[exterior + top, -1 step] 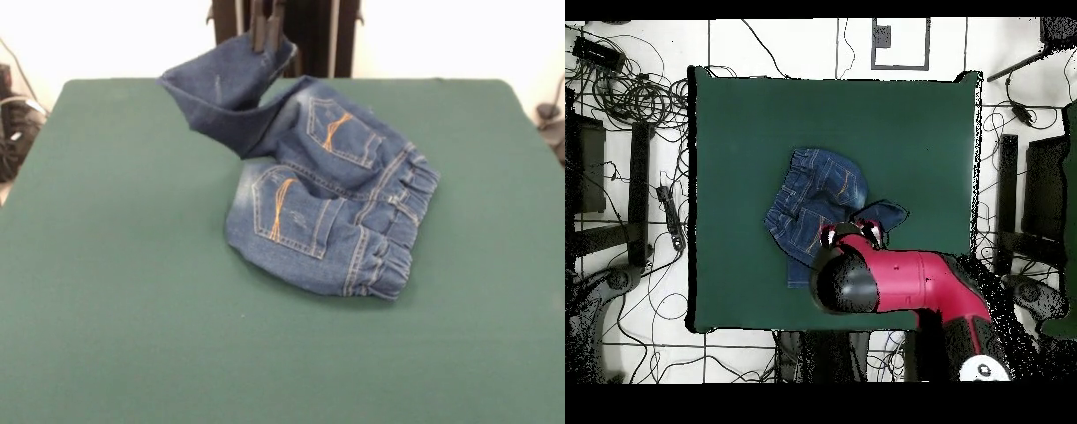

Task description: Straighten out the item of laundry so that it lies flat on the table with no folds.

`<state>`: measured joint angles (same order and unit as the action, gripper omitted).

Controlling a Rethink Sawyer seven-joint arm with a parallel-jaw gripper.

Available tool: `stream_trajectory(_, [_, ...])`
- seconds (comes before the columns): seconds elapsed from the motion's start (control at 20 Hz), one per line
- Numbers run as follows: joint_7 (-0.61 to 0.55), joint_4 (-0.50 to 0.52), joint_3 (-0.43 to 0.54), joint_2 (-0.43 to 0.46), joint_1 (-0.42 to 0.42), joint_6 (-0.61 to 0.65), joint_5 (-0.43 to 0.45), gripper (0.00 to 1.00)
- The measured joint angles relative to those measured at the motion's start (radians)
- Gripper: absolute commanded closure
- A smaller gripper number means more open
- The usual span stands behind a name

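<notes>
While the tool (267, 35) pinches one raised leg, the jeans (331, 208) lie bunched on the green surface (115, 291), pockets up.

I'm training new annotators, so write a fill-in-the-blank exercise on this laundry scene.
1. The end effector grips one ___ of the small dark blue denim jeans, lifting it off the table.
2. The stitching on the jeans' back pockets is ___.
3. The large table has a plain dark ___ top.
4. The elastic waistband ___ on the table.

Missing words: leg; orange; green; rests
</notes>
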<state>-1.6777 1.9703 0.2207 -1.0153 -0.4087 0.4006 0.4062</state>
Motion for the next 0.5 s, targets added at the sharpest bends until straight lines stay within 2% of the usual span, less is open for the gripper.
stream_trajectory(0.5, [0.0,0.037,0.0,-0.033,0.016,0.0,-0.005,1.0])
